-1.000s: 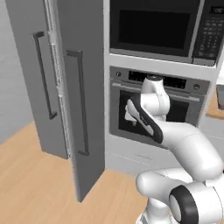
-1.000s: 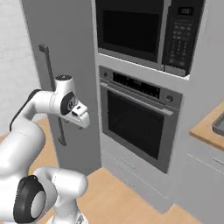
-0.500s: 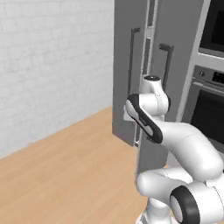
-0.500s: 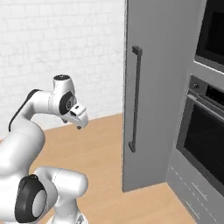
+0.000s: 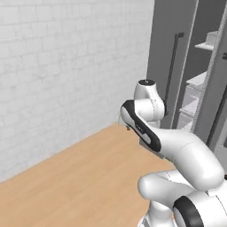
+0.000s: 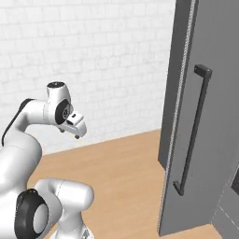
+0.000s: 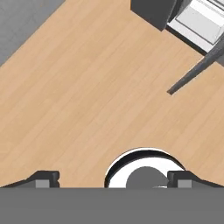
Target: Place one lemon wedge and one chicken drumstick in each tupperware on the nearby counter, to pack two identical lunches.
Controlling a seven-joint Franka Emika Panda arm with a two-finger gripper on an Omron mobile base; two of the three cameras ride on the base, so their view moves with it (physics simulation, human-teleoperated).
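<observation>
The gripper is spread wide and empty above bare wood floor, beside the open fridge. No drumstick, lemon wedge or desk is visible here. Judging ahead: drumsticks are probably firm and greasy, best pinched across the meaty middle; wedges soft, needing a light squeeze.

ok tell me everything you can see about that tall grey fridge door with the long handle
The fridge door is a tall, flat, dark grey panel that looks like matte metal. A long dark bar handle runs vertically down its front, fixed at both ends. The door stands swung open, reaching almost down to the wooden floor. The left base view shows pale shelves inside. Nothing touches the door.
</observation>
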